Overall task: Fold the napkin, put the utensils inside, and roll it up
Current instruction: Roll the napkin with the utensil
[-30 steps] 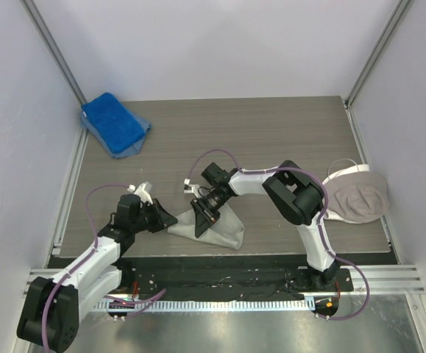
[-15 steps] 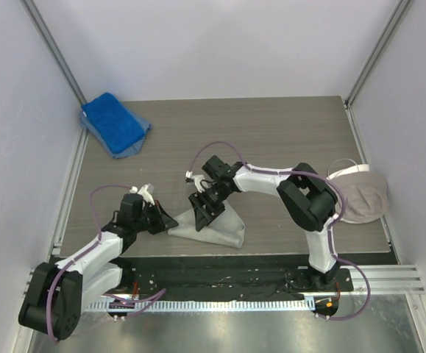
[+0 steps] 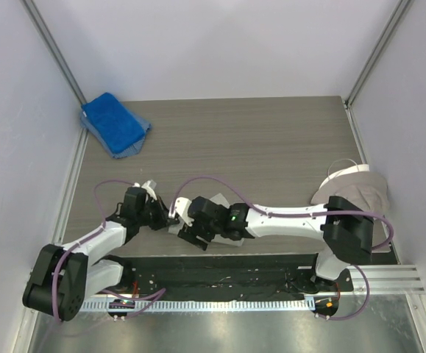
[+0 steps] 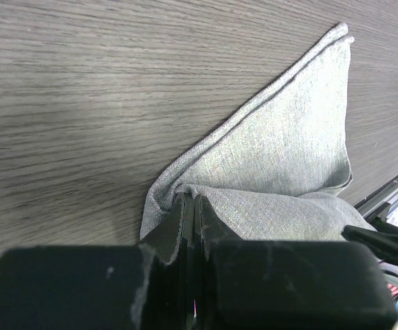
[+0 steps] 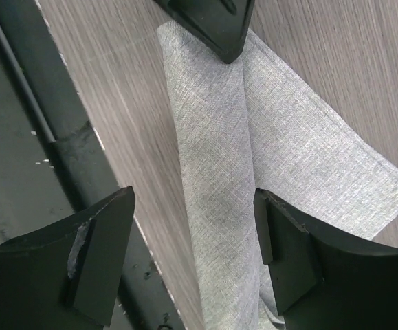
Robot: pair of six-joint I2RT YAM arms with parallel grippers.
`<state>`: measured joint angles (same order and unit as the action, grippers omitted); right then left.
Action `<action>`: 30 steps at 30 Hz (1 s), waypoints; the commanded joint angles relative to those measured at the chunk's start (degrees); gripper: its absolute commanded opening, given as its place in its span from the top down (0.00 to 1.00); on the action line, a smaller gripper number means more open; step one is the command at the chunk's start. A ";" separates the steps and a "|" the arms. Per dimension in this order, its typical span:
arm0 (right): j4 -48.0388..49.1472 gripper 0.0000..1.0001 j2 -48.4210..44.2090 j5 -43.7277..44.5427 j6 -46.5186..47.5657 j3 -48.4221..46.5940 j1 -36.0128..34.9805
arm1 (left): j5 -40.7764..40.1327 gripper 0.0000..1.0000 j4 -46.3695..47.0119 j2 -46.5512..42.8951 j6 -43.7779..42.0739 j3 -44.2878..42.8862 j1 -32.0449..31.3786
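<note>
step: folding | napkin (image 5: 212, 158) lay at near edge of table (image 4: 82, 82) | left gripper (image 4: 190, 206) clamped its corner | right gripper (image 5: 192, 254) hung spread above it | utensil not seen | next, probably: right takes an edge.

Robot lab cell, white panel walls (image 3: 220, 44), aluminium frame posts (image 3: 56, 55), wood-grain tabletop (image 3: 271, 147)

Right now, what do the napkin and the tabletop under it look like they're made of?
The napkin looks like light grey woven cloth with a matte finish: a fine crosshatch weave shows, and it folds softly with stitched edges. The tabletop has a grey-brown, low-sheen wood-grain face. Its streaks are very even, so it is probably laminate rather than solid wood.
</note>
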<state>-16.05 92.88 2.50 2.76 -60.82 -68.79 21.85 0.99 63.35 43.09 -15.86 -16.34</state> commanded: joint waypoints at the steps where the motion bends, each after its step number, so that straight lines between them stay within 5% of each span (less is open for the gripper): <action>1: 5.24 0.24 1.24 9.80 4.26 0.79 -1.69 | -2.33 1.00 -0.82 1.42 0.15 -1.90 0.25; 15: 3.66 0.34 8.28 8.13 5.06 -0.18 -0.73 | -1.11 1.00 -0.30 3.71 -0.11 -4.62 0.17; 24: 3.13 0.35 10.30 -3.79 3.22 0.43 4.98 | -3.12 0.64 -3.19 1.78 -1.78 -9.45 0.25; 30: 2.52 0.58 12.50 -20.73 1.72 0.79 9.99 | -7.42 0.56 -7.49 -0.07 -4.15 -11.91 0.25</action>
<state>-12.99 102.65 -4.40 5.96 -60.01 -62.02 18.44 -3.36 65.56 41.52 -25.36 -16.34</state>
